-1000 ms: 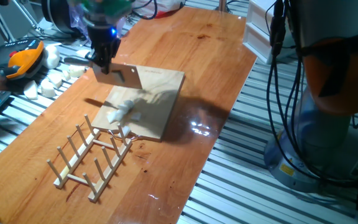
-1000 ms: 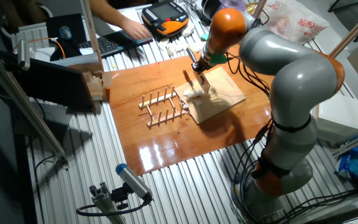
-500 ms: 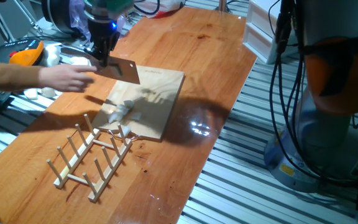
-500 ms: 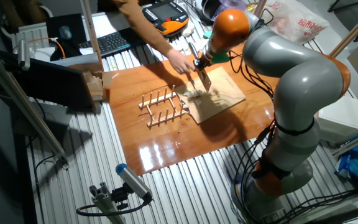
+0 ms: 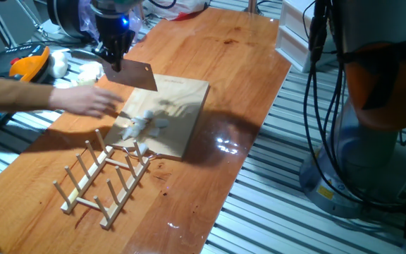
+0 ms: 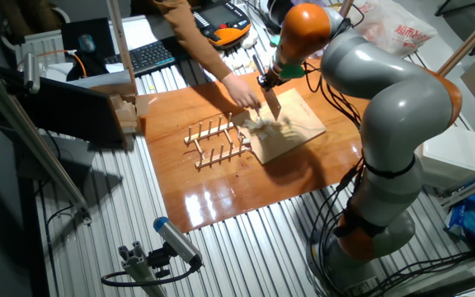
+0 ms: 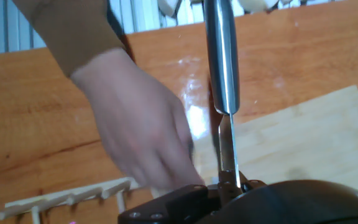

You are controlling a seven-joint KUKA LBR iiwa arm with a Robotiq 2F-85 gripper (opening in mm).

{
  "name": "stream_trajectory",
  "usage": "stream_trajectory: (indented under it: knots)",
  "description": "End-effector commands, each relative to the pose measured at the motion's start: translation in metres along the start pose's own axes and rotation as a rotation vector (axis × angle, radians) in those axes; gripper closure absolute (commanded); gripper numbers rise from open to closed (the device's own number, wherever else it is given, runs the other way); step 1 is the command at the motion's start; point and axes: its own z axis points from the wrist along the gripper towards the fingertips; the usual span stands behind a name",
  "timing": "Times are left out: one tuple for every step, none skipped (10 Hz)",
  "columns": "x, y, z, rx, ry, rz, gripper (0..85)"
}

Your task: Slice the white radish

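White radish (image 5: pixel 145 125) — pale slices in a loose cluster, too blurred to count, on the cutting board (image 5: pixel 182 106) near the board's end facing the rack; the board lies mid-table.

Gripper (image 5: pixel 113 58) — pinching the blade of one cleaver (image 5: pixel 130 75), blade raised clear of the board. The radish lies below the blade and off toward the rack end.

Person's hand (image 5: pixel 87 102) — one, reaching in from the table's far long edge, nearer the radish than the blade; contact cannot be told.

Wooden rack (image 5: pixel 104 176) — one, just beside the board.

Heap of white chunks (image 5: pixel 76 70) — at the far edge.
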Motion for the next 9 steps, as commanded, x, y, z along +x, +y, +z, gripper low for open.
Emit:
stream_trajectory:
  knots:
    - [0.003,0.003,0.001,-0.013,0.022,-0.046,85.0]
    - [0.009,0.007,0.003,-0.035,0.070,-0.094,85.0]
    - [0.016,0.012,0.005,0.035,0.069,-0.194,85.0]
    - [0.021,0.017,0.008,0.067,0.075,-0.238,85.0]
    - [0.023,0.020,0.010,0.006,0.098,-0.190,85.0]
    - [0.025,0.021,0.011,-0.014,0.101,-0.163,85.0]
    - [0.027,0.023,0.011,-0.016,0.100,-0.150,85.0]
    - [0.029,0.024,0.010,-0.054,0.101,-0.106,85.0]
    - [0.030,0.024,0.008,-0.078,0.100,-0.071,85.0]
